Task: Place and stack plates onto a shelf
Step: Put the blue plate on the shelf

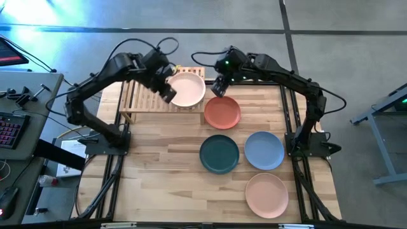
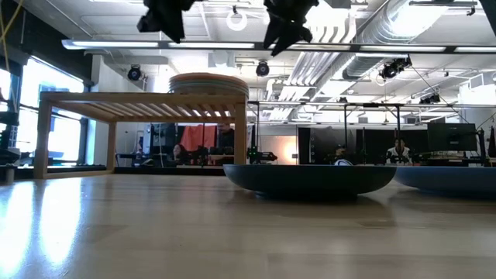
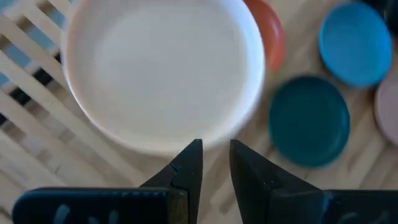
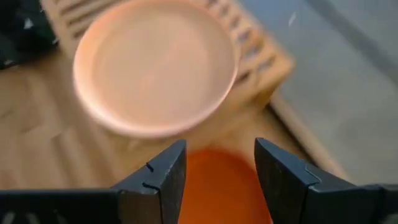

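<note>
1. The pink plate (image 1: 186, 90) tops a stack on the shelf's (image 1: 141, 95) right end.
2. Your left gripper (image 1: 168, 93) hovers at its left rim, fingers narrow, empty.
3. Your right gripper (image 1: 218, 88), part open, hangs over the red plate (image 1: 222, 112); grasping its rim looks next.

We see a grey floor (image 1: 356, 38) around the plank table (image 1: 165, 178). On the left stands a grey desk (image 1: 32, 95) with a keyboard (image 1: 7, 130). In the room beyond, white ducts (image 2: 364, 27) and light strips (image 2: 434, 48) run along the ceiling, a bright window (image 2: 54, 116) lies far left, and monitors (image 2: 449, 138) stand far right.
</note>
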{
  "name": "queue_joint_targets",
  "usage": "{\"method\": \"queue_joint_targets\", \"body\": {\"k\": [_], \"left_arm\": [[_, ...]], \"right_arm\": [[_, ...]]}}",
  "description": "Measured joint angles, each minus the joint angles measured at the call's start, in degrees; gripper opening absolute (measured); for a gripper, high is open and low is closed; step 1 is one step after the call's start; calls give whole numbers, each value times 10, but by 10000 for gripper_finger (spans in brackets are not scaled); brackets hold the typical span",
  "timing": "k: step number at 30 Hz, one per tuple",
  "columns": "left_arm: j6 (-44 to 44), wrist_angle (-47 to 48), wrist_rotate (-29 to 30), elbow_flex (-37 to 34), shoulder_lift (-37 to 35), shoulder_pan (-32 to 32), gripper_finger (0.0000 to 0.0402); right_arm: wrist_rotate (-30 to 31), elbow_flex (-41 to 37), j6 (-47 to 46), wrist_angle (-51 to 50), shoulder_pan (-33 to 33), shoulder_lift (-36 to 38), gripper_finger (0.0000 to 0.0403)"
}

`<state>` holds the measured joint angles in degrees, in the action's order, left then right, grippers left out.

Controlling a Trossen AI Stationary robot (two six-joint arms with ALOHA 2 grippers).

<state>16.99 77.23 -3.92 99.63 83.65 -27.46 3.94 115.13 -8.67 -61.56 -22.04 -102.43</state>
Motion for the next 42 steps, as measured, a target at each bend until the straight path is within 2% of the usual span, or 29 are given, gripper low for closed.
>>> {"method": "queue_joint_targets", "body": {"k": [6,10,18,30,36,42], "left_arm": [[-4,72,36,0,-10,65,69],[-5,120,52,0,-10,113,69],[4,128,60,-3,-12,213,69],[-1,128,64,-3,-12,296,69],[24,128,83,-3,-12,332,69],[69,128,106,-3,-12,357,69]], "right_arm": [[-35,0,-108,-121,25,0,167],[-56,-25,-173,-144,61,1,167],[-61,-108,-313,-141,163,0,167],[-62,-258,-542,-131,323,0,167],[-62,-308,-615,-130,387,0,167],[-55,-340,-636,-120,426,0,167]]}}
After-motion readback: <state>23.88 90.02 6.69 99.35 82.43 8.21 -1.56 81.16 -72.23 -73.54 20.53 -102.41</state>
